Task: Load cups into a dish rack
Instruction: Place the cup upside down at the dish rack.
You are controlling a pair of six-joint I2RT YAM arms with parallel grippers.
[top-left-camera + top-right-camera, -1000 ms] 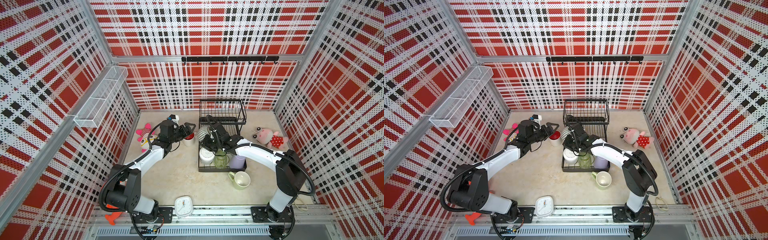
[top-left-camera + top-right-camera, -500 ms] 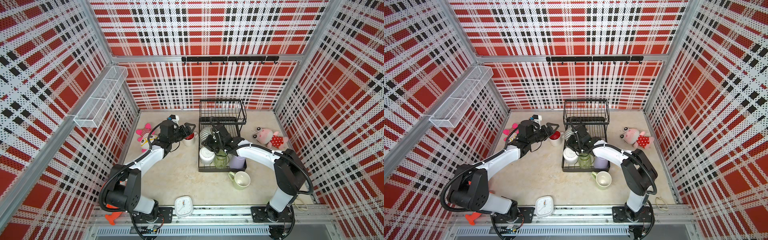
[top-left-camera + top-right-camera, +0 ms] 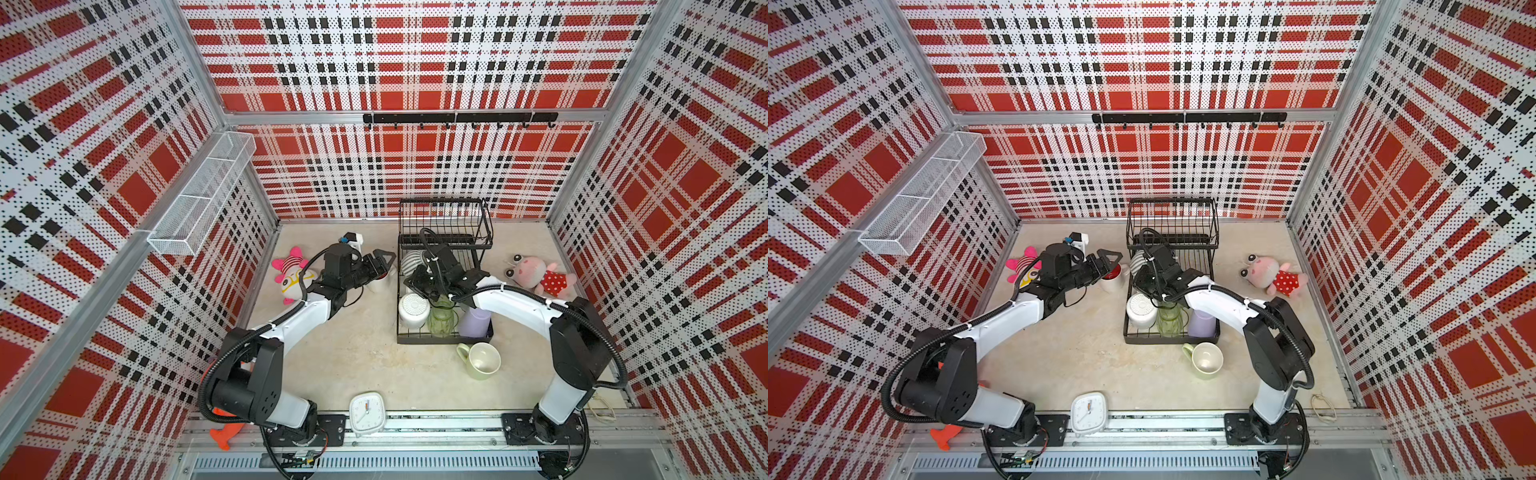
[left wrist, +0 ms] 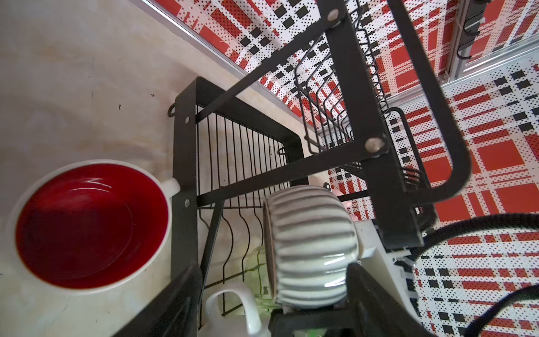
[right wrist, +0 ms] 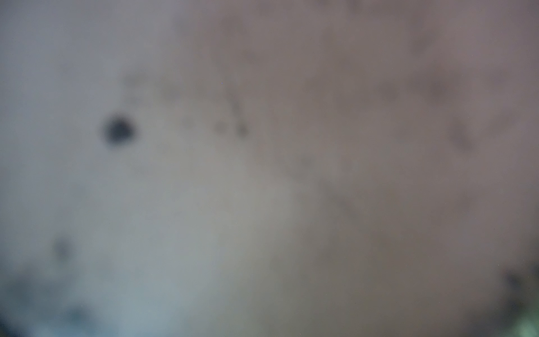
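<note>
Beige tabletop (image 3: 353, 357) carries the black wire dish rack (image 3: 444, 210), which stands toward the back with its raised basket at the far end. The right gripper (image 3: 419, 277) reaches into the rack's lower tier and is clenched on the ribbed mug (image 3: 410, 262). The left wrist view shows that ribbed mug (image 4: 312, 245) lying on its side above the wire floor. The right wrist view is nothing but blur.

The left gripper (image 3: 1109, 259) hangs with its jaws spread wide, grasping nothing. It is just over the red-inside mug (image 3: 1113, 277), which stands upright on the table at the rack's left edge. The left wrist view shows the red-inside mug (image 4: 90, 224) with its handle touching the rack's frame.

At the rack's near end three cups sit in a row: an upturned white cup (image 3: 413, 309), a green glass (image 3: 441, 322) and a lavender tumbler (image 3: 474, 322). A pale-green mug (image 3: 482, 360) stands upright on the table just in front of the rack.
</note>
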